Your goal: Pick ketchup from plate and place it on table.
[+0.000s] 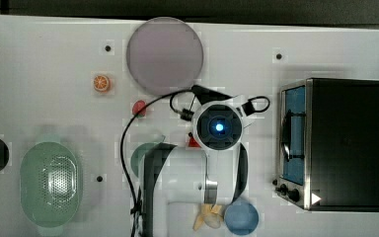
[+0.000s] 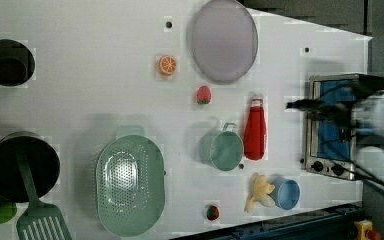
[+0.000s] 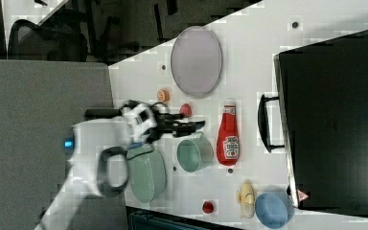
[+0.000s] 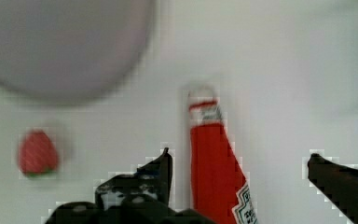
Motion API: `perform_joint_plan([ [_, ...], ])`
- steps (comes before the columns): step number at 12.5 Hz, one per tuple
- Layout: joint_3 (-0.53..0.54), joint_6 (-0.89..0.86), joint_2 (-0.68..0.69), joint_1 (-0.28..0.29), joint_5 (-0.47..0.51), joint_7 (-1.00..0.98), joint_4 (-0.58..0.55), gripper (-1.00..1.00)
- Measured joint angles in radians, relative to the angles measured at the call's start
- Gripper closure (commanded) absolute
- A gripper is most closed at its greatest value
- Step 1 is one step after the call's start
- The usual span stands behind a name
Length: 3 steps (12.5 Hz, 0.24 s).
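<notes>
Big white table with a few dark screw holes, a dark strip of room along the top edge of the top view, and a fair bit of kitchen clutter spread around. The ketchup is lying on its side straight on the tabletop, right of centre in the left view, cap pointing toward the upper part of the frame. The lilac plate sits bare up at the top centre, well apart from the bottle, so I'd say the placing part is basically done. My gripper is spread wide with nothing in it. In the wrist view the two dark fingers straddle the bottle with clear white table on both sides of it, no contact that I can make out. Lying flat makes sense to me, it's a tall narrow thing and probably tips easily if stood up (my guess, anyway). A mint cup rests just beside the bottle on the left view's left, and the strawberry is up between cup and plate. The toaster oven sits off toward the right edge of the left view. If I pull away, straight up seems safest so I don't roll the bottle into the cup.
</notes>
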Motion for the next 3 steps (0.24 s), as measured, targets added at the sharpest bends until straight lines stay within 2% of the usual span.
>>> perform_joint_plan([
  [3, 0.002, -0.276, -0.134, -0.001, -0.006, 0.167, 0.146, -1.0],
])
